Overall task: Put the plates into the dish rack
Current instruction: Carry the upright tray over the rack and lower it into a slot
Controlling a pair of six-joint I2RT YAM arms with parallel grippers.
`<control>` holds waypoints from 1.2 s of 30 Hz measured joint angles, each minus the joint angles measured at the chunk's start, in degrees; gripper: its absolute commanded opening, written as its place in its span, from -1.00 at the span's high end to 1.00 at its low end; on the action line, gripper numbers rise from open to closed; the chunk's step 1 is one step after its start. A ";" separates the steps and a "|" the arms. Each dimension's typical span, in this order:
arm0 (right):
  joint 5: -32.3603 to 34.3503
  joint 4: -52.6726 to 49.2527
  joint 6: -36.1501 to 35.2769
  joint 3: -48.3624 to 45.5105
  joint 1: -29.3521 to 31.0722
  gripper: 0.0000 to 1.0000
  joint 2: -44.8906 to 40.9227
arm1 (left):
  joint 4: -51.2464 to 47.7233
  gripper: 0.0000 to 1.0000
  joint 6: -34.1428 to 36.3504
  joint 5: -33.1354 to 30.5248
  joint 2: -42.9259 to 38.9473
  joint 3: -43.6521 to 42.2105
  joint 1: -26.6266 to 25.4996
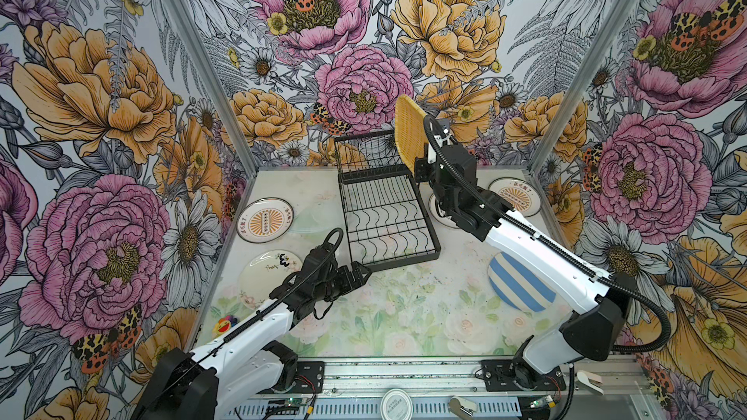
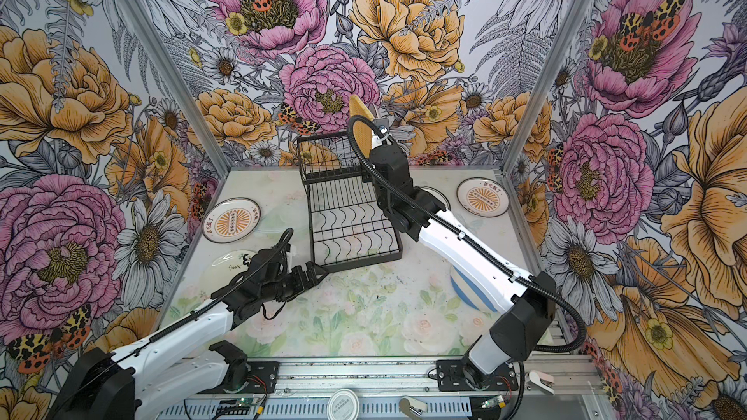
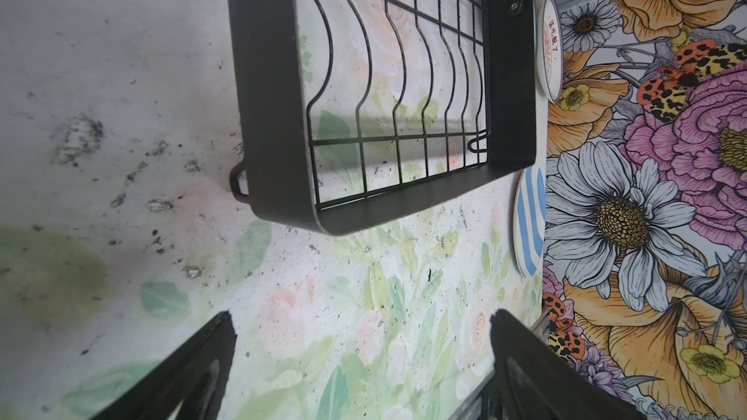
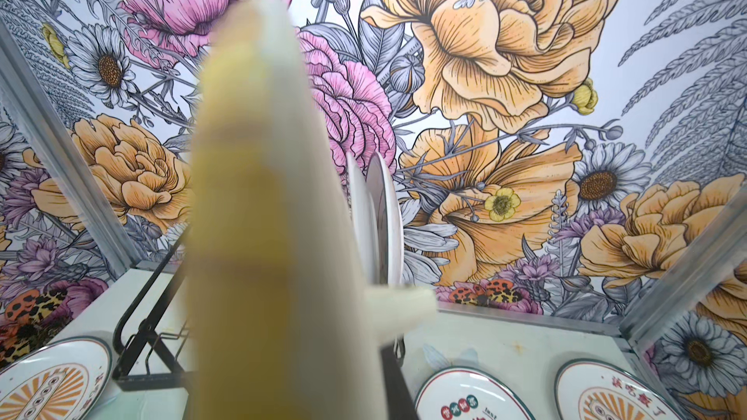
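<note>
My right gripper (image 1: 422,161) is shut on the lower edge of the squarish yellow woven plate (image 1: 408,135) (image 4: 258,236). It holds the plate upright above the back right of the black dish rack (image 1: 404,262) (image 2: 351,260). In the right wrist view two white plates (image 4: 380,212) stand in the rack's raised tier. My left gripper (image 1: 364,270) (image 3: 359,321) is open and empty by the rack's front left corner (image 3: 283,212). Flat on the table lie two sunburst plates (image 1: 264,220) (image 1: 515,195), a blue-striped plate (image 1: 521,282) and a white plate with script (image 1: 271,272).
Another plate (image 4: 465,397) lies under my right arm, beside the rack. A small round white lid (image 1: 396,402) and small pale clips (image 1: 590,381) sit by the front rail. A small colourful toy (image 1: 224,325) lies at the front left. Floral walls close three sides.
</note>
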 measured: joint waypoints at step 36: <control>7.69 14.84 -6.10 18.93 -3.21 1.00 25.66 | 2.97 -0.97 -1.51 0.02 1.14 -1.97 2.34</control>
